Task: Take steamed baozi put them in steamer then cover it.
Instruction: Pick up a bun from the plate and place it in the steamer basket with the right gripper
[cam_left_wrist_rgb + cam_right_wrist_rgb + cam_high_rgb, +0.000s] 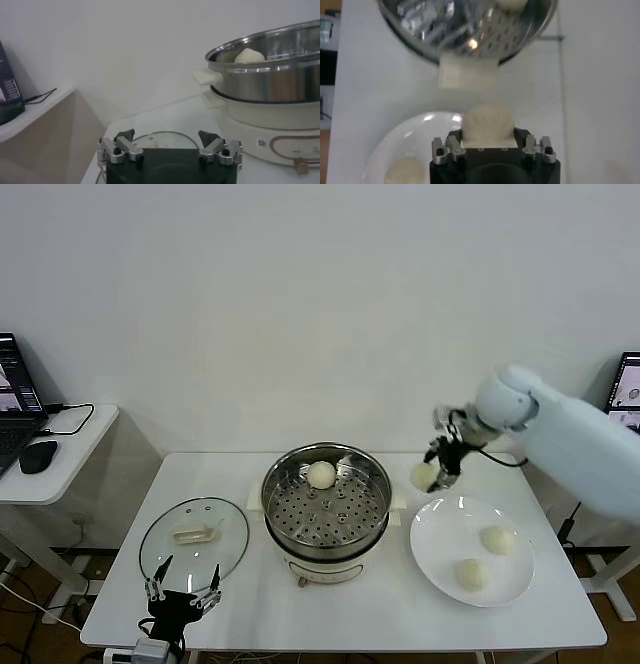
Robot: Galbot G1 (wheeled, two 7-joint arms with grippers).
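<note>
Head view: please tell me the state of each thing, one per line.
steamer: uncovered, one baozi inside
cover: flat on table, beside steamer
plate: holds two baozi
right gripper: jaws shut on a fourth baozi, lifted above table
left gripper: jaws open, empty, near cover

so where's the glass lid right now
In the head view the glass lid lies flat on the table's left side, beside the steamer, just beyond the open left claw.
</note>
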